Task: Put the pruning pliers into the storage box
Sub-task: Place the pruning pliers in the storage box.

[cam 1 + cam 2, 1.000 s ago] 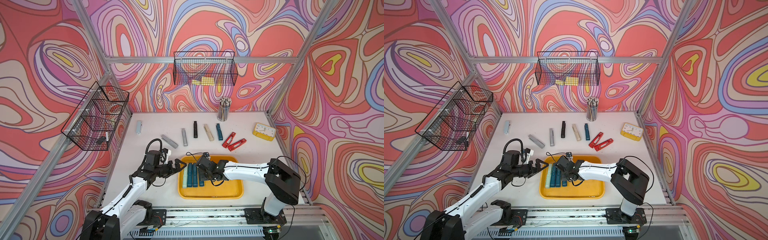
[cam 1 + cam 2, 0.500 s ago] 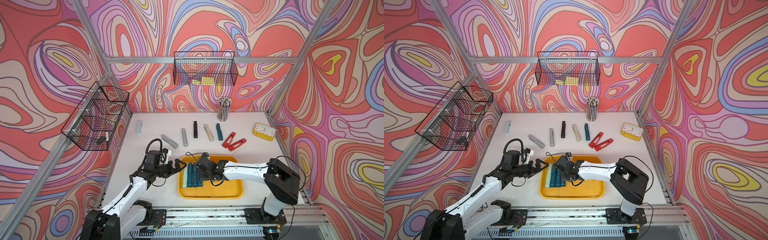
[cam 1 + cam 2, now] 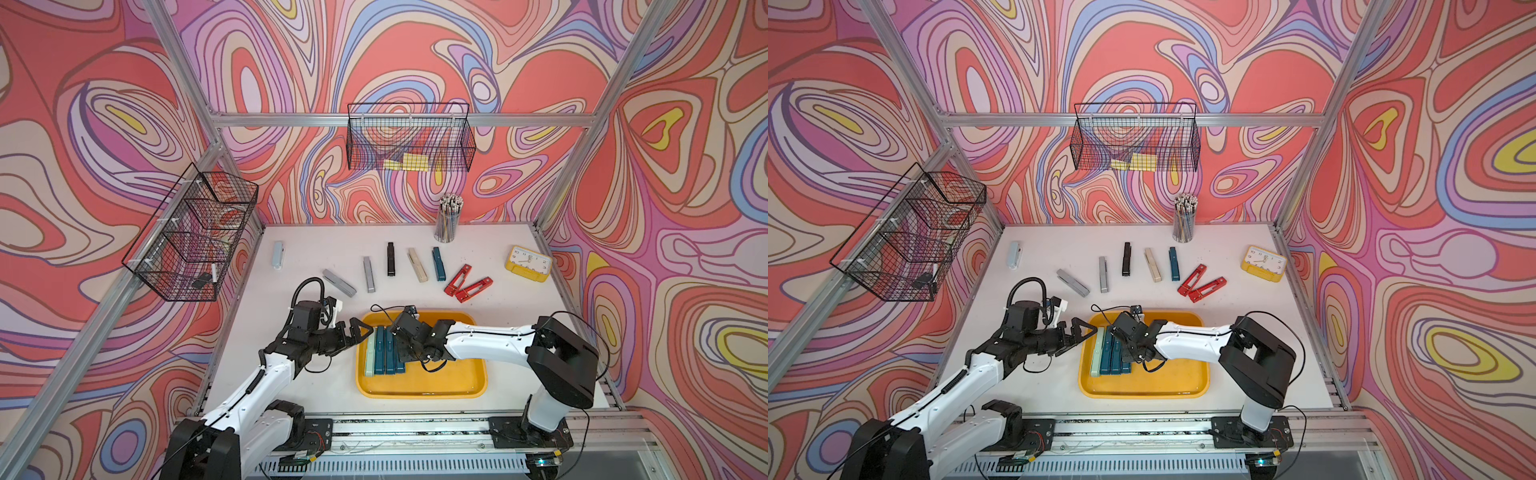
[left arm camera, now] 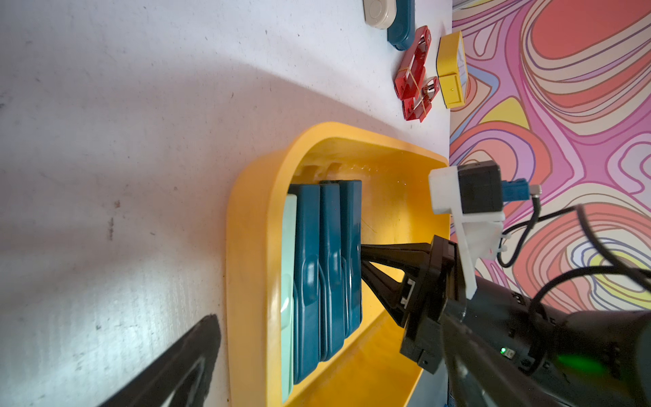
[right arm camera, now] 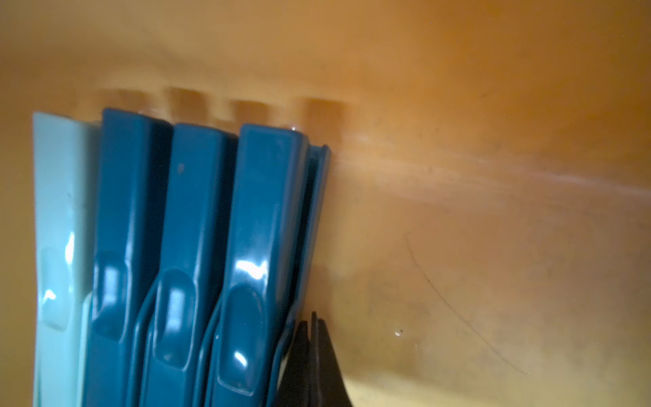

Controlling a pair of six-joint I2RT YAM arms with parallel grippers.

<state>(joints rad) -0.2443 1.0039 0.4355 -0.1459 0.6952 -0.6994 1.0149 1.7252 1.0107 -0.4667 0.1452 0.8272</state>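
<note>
The yellow storage box (image 3: 453, 376) lies at the table's front. A pale green and three teal pruning pliers (image 3: 384, 351) lie packed side by side at its left end. My right gripper (image 5: 313, 326) is shut and empty, and its tips press the side of the outermost teal one (image 5: 260, 246). My left gripper (image 3: 360, 330) hovers open at the box's left rim, holding nothing. Both of its fingers (image 4: 190, 352) show in the left wrist view. Grey (image 3: 339, 282), black (image 3: 390, 258), beige (image 3: 417, 264), teal (image 3: 438, 264) and red (image 3: 467, 284) pliers lie on the table behind the box.
A yellow clock (image 3: 528, 264) sits at the back right and a pencil cup (image 3: 448, 218) at the back wall. Black wire baskets hang on the back wall (image 3: 409, 143) and the left wall (image 3: 195, 237). A pale grey tool (image 3: 277, 254) lies at the back left.
My right gripper has edged slightly left against the teal pliers in the box. The left arm has stayed where it was.
</note>
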